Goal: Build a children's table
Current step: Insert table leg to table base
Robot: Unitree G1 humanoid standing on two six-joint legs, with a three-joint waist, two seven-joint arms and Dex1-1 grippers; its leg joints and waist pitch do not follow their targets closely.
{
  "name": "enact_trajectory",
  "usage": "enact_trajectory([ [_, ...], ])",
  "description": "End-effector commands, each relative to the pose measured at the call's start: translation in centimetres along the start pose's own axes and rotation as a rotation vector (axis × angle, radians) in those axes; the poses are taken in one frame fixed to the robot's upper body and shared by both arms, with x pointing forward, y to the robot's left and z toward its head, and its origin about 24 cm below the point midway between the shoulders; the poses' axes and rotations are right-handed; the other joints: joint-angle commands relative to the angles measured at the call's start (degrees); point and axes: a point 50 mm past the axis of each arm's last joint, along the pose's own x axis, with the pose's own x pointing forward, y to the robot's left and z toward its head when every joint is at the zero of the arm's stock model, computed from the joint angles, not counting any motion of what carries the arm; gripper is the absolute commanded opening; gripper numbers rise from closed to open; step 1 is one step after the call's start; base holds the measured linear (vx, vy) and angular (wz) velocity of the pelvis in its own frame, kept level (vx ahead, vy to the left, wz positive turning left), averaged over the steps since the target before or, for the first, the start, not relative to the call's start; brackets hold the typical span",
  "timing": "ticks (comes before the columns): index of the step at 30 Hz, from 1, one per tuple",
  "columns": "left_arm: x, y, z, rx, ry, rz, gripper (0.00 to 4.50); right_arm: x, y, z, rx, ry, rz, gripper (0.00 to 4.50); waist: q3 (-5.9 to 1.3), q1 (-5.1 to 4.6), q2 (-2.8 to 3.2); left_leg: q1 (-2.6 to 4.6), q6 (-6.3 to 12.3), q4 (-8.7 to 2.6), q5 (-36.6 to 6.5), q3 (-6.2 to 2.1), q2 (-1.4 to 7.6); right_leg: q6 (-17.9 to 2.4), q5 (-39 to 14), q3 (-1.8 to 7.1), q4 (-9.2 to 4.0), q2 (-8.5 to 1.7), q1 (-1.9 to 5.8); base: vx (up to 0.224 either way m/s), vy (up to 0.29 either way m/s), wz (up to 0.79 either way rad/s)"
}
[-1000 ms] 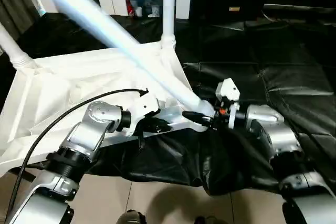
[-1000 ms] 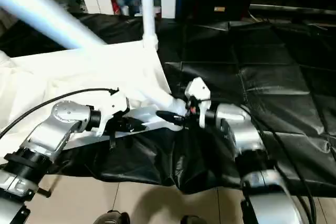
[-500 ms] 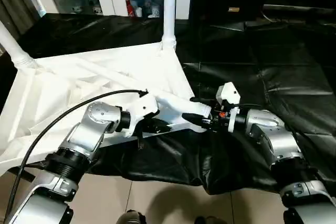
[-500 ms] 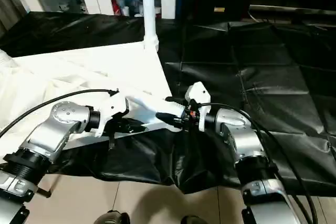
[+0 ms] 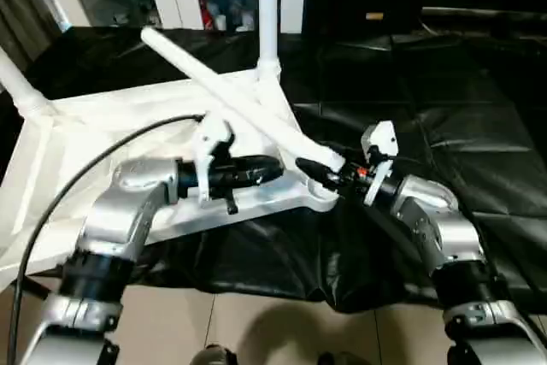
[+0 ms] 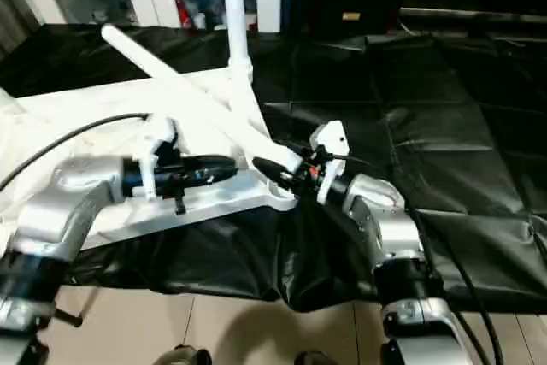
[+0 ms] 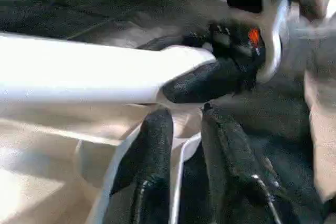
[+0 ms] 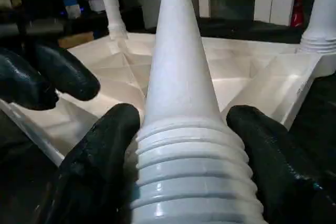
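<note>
Loose leg swung lower across upturned table top on black mat, threaded end gripped between right gripper fingers, left gripper slightly parted, holding nothing, beside corner socket

White table top, white legs; black mat; apparently black end effector fingers.

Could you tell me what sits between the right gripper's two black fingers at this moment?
The ribbed, threaded end of a long white tubular plastic leg sits between the right gripper's fingers, as the right wrist view shows.
</note>
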Motion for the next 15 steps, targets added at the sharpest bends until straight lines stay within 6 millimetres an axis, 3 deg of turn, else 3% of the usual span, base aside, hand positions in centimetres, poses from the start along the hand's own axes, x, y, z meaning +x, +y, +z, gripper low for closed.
enact_trajectory([
  [1, -0.4, 0.3, 0.7, -0.040, -0.058, 0.044, 1.47, 0.2, 0.1, 0.8, -0.003, -0.041, -0.001, 2.70, -5.49, 0.12, 0.28, 0.72, 4.17, -3.25, -7.4, -0.31, 1.20, -14.6, -5.4, 2.46, -3.98, -3.16, 4.22, 0.000, 0.000, 0.00],
  [4, -0.3, 1.3, 0.8, -0.186, -0.153, 0.185, 1.67, 0.4, 0.3, 1.1, 0.005, -0.064, -0.010, 2.70, -5.39, 0.00, 0.40, 0.73, 3.52, -3.26, -8.2, -0.34, 1.21, -14.4, -6.6, 2.41, -4.04, -3.14, 4.28, 0.000, 0.000, 0.00],
  [5, -0.1, 1.9, 0.8, -0.333, -0.237, 0.277, 1.82, 0.6, 0.5, 1.4, 0.009, -0.086, -0.017, 2.70, -5.42, 0.01, 0.50, 0.72, 3.46, -3.10, -8.5, -0.30, 1.07, -14.5, -6.5, 2.40, -4.23, -3.06, 4.28, 0.000, 0.000, 0.00],
  [14, 1.0, 1.8, 1.0, -0.510, -0.352, 0.310, 2.45, 0.9, 0.6, 2.3, 0.005, -0.131, -0.040, 2.70, -5.54, 0.20, 0.46, 0.55, 4.15, -3.21, -7.6, -0.66, 0.99, -13.5, -5.8, 2.25, -4.34, -3.09, 4.53, 0.000, 0.000, 0.00],
  [15, 1.2, 1.7, 1.2, -0.527, -0.373, 0.307, 2.72, 1.0, 0.6, 2.4, 0.005, -0.132, -0.039, 2.70, -5.53, 0.19, 0.48, 0.56, 4.34, -3.21, -7.7, -0.67, 1.03, -13.6, -5.9, 2.23, -4.40, -3.12, 4.50, 0.000, 0.000, 0.00],
])
